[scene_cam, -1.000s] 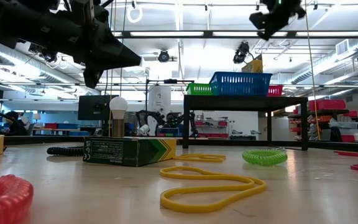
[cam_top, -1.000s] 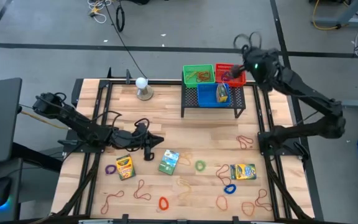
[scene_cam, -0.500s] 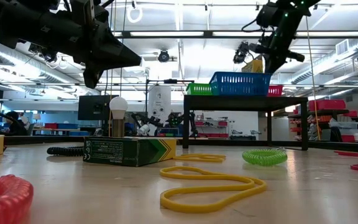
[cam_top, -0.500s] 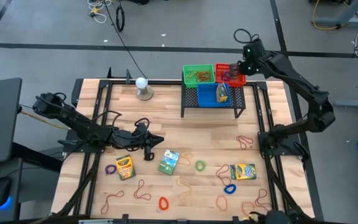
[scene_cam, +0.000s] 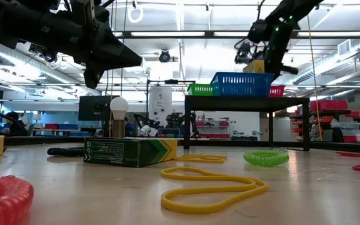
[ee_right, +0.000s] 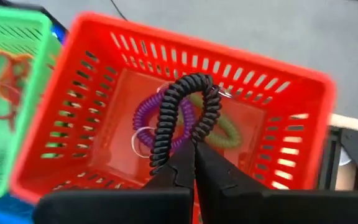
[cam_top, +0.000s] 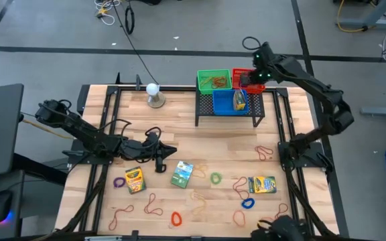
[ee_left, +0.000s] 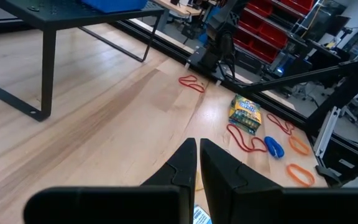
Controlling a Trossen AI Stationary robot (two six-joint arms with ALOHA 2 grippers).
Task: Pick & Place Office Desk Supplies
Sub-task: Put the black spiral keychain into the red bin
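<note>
My right gripper [cam_top: 257,75] is over the red basket [cam_top: 241,73] on the black rack [cam_top: 230,110] at the far right, shut on a black coil loop [ee_right: 182,112]. A purple loop [ee_right: 143,118] and a green loop [ee_right: 225,134] lie in that basket. Crayon boxes [cam_top: 134,179] [cam_top: 182,174] [cam_top: 261,184], small coil loops [cam_top: 216,178] [cam_top: 247,203] and several rubber bands [cam_top: 267,152] lie on the near half of the table. My left gripper [cam_top: 171,151] hovers shut above the table's left middle, holding nothing; the left wrist view shows its fingers [ee_left: 197,149] together. My right gripper pinches one end of the black coil loop [ee_right: 188,144] between its two fingertips. The fingers come from above, slanting down into the red basket. The loop hangs on beyond the fingertips over the basket's floor; whether it touches the loops below, I cannot tell.
A green basket [cam_top: 214,80] with rubber bands and a blue basket [cam_top: 230,102] share the rack top. A white ball on a round stand [cam_top: 154,94] stands at the far middle. Bare wood lies between the rack and the crayon boxes.
My right gripper has swung from beyond the rack's far right corner toward the table's left and sunk over the red basket, tipping its fingers more steeply down and rolling. The black coil loop has come along in its hold.
</note>
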